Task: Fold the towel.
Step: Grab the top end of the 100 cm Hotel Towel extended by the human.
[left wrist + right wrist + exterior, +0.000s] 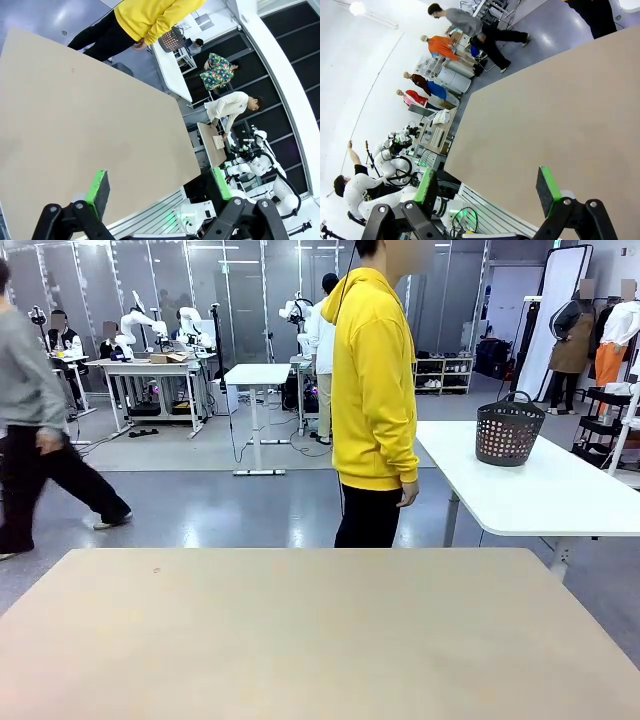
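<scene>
The towel is out of view. My left gripper (159, 187) hangs open above the near edge of the beige table (75, 115), nothing between its green pads. My right gripper (487, 186) is open too, over the opposite near edge of the table (560, 100), and holds nothing. A person in a yellow hoodie (372, 380) stands at the far side of the table (320, 630), turned sideways with arms down.
A dark perforated basket (508, 430) stands on a white side table (540, 485) to the far right, behind the person. Another person (30, 430) walks past at the far left.
</scene>
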Robot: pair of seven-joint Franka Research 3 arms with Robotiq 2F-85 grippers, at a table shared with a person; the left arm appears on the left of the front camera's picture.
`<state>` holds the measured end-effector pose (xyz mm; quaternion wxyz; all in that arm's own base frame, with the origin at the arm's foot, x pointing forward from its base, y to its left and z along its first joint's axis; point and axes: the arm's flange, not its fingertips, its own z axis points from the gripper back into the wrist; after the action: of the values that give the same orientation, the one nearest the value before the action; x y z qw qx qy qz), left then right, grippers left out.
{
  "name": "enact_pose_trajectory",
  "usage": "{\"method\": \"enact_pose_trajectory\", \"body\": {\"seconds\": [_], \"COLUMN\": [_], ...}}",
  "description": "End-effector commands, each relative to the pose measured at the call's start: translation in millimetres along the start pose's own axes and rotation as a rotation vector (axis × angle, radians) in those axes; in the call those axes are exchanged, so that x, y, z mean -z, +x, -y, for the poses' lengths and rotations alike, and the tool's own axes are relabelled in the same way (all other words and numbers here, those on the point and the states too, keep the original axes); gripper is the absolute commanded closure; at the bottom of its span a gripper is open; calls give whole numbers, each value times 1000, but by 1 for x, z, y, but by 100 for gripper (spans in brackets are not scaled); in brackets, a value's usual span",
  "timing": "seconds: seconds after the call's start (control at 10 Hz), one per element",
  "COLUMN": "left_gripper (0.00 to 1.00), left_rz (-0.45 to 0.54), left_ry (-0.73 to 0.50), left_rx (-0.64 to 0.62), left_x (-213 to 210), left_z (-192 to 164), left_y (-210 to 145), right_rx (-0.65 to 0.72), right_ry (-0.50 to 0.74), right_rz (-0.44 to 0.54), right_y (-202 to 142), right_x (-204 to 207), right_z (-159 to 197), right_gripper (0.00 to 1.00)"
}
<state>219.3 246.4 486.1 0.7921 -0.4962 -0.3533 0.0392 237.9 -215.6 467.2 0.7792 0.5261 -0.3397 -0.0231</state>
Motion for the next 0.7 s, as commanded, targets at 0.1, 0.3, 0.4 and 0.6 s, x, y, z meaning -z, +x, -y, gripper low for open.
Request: {"method": "enact_pose_trajectory", "body": {"seconds": [0.1, 0.3, 0.4, 0.6], "left_gripper": [0, 0, 0, 0], "left_rz": [4, 4, 4, 4], "left_ry": [-20, -20, -20, -20], "left_rx": [16, 16, 16, 16], "left_x": [-2, -2, -2, -2], "left_z": [1, 1, 1, 1], "left_y": [3, 3, 3, 3], "right_rx": [-7, -7, -7, -7], "right_ry": [11, 11, 11, 11], "right_rz": [12, 12, 12, 12], "right_y": [1, 1, 1, 1], "right_x": [0, 0, 0, 0], "right_z": [-1, -1, -1, -1], "right_gripper": [0, 0, 0, 0]}}
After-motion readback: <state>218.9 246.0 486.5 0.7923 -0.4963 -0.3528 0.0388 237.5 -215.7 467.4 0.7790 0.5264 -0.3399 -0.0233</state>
